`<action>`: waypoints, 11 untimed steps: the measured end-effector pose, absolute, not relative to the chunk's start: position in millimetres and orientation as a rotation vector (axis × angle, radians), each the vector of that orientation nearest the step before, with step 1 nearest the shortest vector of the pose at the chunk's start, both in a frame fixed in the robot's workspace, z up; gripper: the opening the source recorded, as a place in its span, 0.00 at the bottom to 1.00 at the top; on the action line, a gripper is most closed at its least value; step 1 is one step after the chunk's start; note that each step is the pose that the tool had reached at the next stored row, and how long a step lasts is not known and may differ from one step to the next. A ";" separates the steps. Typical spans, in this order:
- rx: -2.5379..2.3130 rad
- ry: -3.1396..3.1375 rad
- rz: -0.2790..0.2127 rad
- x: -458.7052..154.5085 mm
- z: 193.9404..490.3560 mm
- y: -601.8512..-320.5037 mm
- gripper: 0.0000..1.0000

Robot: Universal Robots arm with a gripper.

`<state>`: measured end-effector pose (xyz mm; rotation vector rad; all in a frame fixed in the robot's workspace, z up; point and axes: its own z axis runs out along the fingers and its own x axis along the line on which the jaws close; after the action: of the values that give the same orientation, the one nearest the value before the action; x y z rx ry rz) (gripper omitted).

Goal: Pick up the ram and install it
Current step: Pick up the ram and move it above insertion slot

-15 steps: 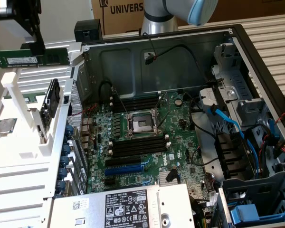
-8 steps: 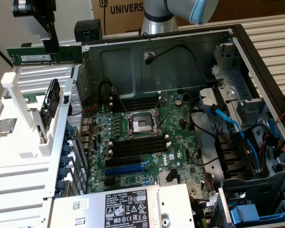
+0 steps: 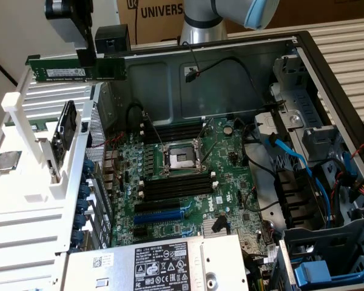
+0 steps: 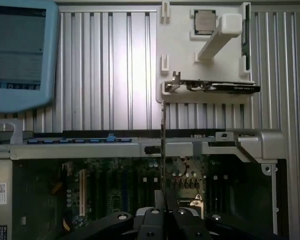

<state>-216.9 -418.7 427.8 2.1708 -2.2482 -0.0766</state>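
Observation:
The ram (image 3: 76, 68) is a long green stick with a white label. It hangs level in the air at the exterior view's upper left, above the white fixture (image 3: 30, 182) and beside the open computer case. My gripper (image 3: 88, 58) is shut on the ram near its middle. In the wrist view the ram (image 4: 163, 145) appears edge-on as a thin dark line rising from my gripper (image 4: 163, 202). Past it lie the motherboard and the case wall. Long black memory slots (image 3: 176, 185) sit beside the CPU socket (image 3: 181, 159) on the motherboard, well away from the ram.
The white fixture holds a square silver CPU chip (image 3: 7, 160) and an upright card (image 3: 64, 134). The case wall (image 3: 230, 79), blue cables (image 3: 291, 157), drive bays and the power supply (image 3: 164, 267) ring the motherboard. A blue-framed screen (image 4: 20, 55) lies on the ribbed table.

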 end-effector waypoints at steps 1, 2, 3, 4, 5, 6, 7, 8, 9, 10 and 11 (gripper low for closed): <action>2.170 -2.247 -0.079 -212.6 427.9 -419.1 0.12; 2.169 -2.246 -0.081 -208.7 427.8 -419.3 0.12; 2.168 -2.246 -0.082 -204.3 427.8 -419.5 0.12; 2.168 -2.245 -0.083 -199.7 427.8 -419.7 0.12; 2.167 -2.245 -0.083 -195.9 427.8 -419.8 0.12; 2.167 -2.245 -0.083 -193.5 427.8 -419.8 0.12; 2.167 -2.245 -0.083 -191.4 427.8 -419.8 0.12; 2.166 -2.246 -0.083 -190.2 427.7 -419.8 0.12; 2.165 -2.247 -0.083 -189.0 427.7 -419.8 0.12; 2.160 -2.252 -0.083 -188.5 427.7 -419.8 0.12; 2.151 -2.260 -0.082 -188.3 427.5 -419.8 0.12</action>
<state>-188.3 -419.8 427.5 2.1515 -2.2599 -0.0823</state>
